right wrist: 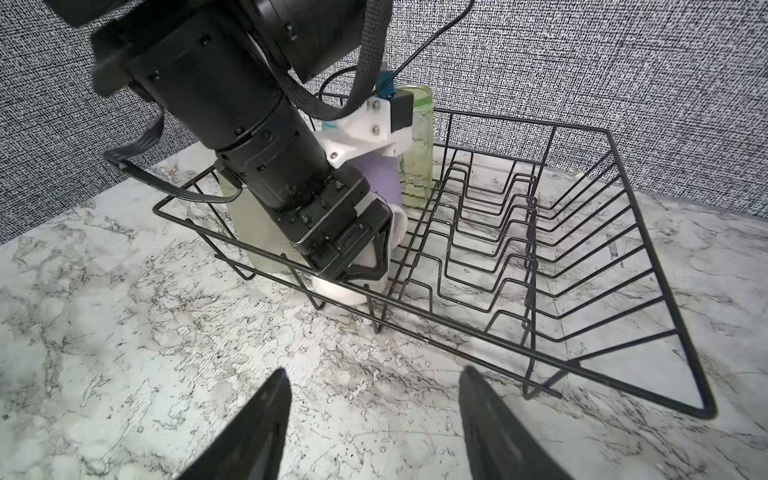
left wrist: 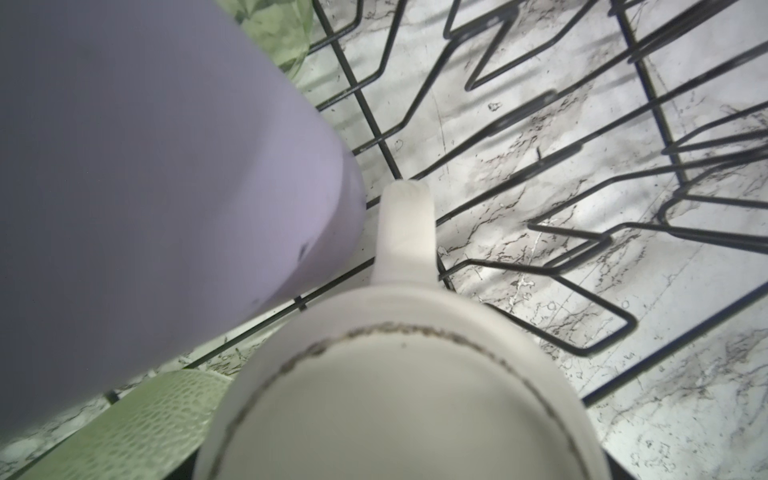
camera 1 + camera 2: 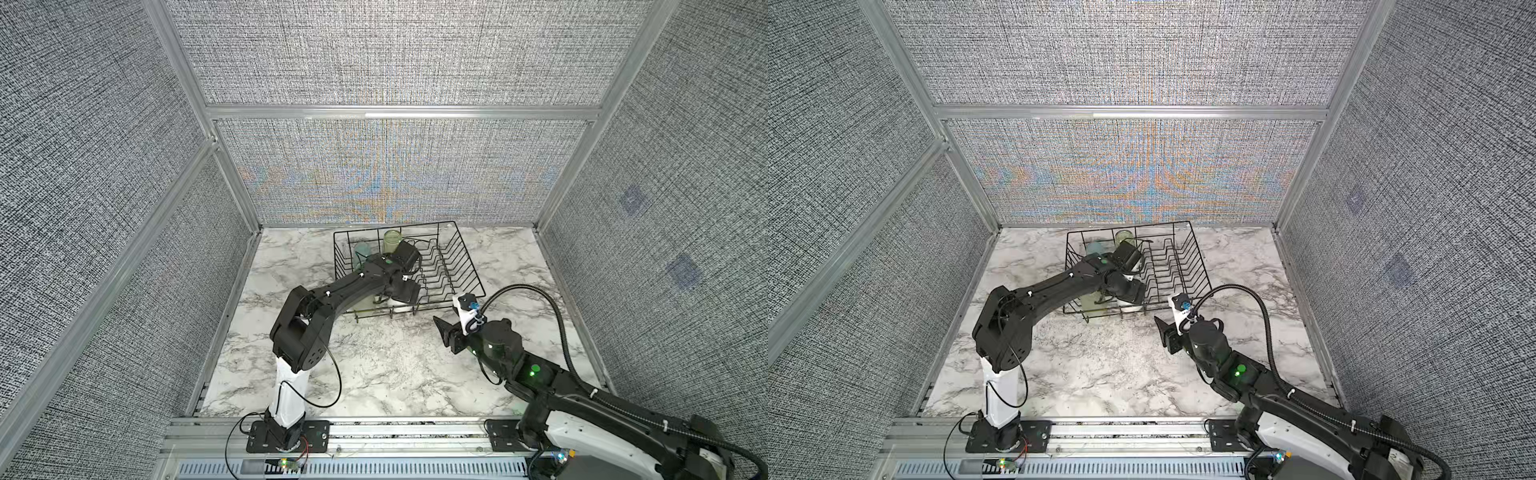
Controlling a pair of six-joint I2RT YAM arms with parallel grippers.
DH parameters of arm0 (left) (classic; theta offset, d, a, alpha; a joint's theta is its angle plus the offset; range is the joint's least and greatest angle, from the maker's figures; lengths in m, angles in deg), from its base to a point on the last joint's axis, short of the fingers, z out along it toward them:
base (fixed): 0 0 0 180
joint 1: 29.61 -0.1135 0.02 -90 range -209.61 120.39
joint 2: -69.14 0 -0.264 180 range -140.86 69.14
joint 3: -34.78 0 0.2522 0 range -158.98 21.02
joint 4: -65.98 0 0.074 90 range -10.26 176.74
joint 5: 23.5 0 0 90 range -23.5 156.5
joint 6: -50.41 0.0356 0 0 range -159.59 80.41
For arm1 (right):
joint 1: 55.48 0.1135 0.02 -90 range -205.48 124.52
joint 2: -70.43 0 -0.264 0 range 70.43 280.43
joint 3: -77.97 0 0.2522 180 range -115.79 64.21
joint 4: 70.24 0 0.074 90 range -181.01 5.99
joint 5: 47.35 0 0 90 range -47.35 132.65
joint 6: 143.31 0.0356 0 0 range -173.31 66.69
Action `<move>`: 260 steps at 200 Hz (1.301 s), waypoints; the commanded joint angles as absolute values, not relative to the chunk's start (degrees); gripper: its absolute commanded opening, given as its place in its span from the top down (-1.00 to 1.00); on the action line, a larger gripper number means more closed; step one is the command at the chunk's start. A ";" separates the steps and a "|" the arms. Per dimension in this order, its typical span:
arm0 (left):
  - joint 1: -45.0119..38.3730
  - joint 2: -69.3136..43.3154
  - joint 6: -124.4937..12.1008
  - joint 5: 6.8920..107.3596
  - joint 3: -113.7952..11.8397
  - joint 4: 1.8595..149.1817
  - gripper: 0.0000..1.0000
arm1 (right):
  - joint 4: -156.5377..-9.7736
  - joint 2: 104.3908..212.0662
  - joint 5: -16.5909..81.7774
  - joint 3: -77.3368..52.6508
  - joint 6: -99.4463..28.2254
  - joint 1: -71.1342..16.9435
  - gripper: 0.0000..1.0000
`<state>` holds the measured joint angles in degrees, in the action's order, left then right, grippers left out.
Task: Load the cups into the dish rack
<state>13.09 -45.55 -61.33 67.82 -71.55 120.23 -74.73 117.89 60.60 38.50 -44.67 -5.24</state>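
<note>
**Left arm reaching into the rack; right arm standing off.** The rectangular black wire dish rack (image 3: 451,266) stands toward the back of the marble-patterned bench (image 3: 374,374). The left gripper (image 1: 357,270) is lowered inside the rack along its near side. Its fingers (image 1: 374,259) are set wide and sit astride the opaque white cup (image 1: 345,291).

The white cup stands on the rack floor just inside the near rim. In the left wrist view its ringed base (image 2: 399,407) faces the camera and fills the lower middle, so the cup lies directly between the fingers. You cannot tell whether the fingers press on its sides or stand just clear of them.

- **Opaque lilac cup** (image 2: 145,187): just beside the white cup, on its far side.
- **Frosted pale yellow-green cup** (image 1: 253,232): just beside the white cup, toward the rack's left wall.
- **Tall clear green tumbler** (image 1: 417,153): upright behind the lilac cup.
- **Clear light blue tumbler** (image 3: 362,250): in a top view, near the rack's far left corner.

The right gripper (image 1: 374,424) hangs over bare bench outside the rack, near its near right corner. Its black fingers (image 1: 257,428) are apart with nothing between them, well apart from every cup.
</note>
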 commanded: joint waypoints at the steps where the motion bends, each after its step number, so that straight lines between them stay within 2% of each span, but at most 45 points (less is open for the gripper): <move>1: 13.31 -44.93 -62.30 68.33 -70.72 119.91 -0.58 | -74.03 118.15 60.94 38.42 -44.69 -5.20 -0.28; 24: 13.44 -43.16 -63.31 68.13 -69.93 119.17 -0.66 | -73.81 118.17 60.49 38.20 -44.87 -5.21 -0.29; 41: 13.55 -42.88 -63.84 67.90 -69.29 118.53 -0.85 | -73.57 118.23 60.40 38.30 -44.96 -5.21 -0.29; 151: 14.58 -40.32 -64.84 68.92 -69.32 119.83 -0.82 | -74.06 117.69 60.22 38.59 -44.61 -5.21 -0.29; 260: 16.89 -23.88 -66.54 72.62 -67.21 125.88 -0.80 | -76.05 115.69 60.10 36.58 -48.77 -7.41 -0.31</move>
